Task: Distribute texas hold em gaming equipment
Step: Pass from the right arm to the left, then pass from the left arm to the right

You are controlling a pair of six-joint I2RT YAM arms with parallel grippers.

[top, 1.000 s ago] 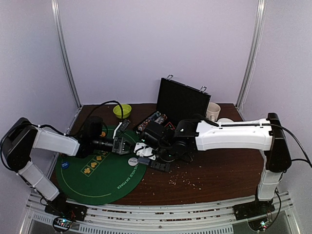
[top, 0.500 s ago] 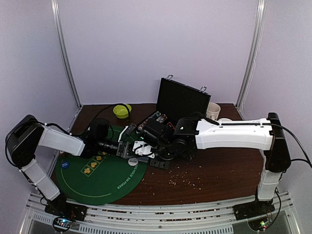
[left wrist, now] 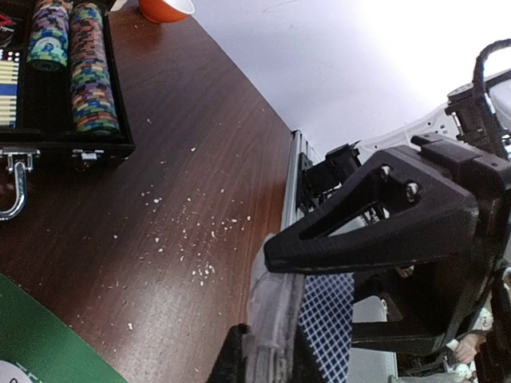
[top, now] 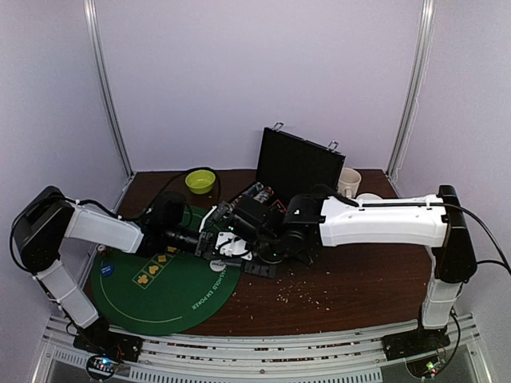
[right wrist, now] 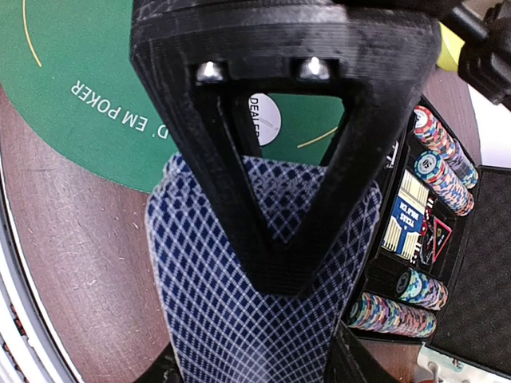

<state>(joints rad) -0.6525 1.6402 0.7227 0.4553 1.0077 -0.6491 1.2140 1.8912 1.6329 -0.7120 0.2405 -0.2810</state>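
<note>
Now the left hand [top: 206, 241] has clenched, having stood wide a moment ago, onto the edge of the playing cards [right wrist: 231, 335] that the right hand [top: 230, 238] grips above the bench's middle, beside the green poker mat [top: 160, 291] — likely a handover before dealing.

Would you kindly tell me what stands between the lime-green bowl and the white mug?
The open black case, its lid raised, stands between the lime-green bowl and the white mug, towards the back of the table; the top external view shows this.
</note>
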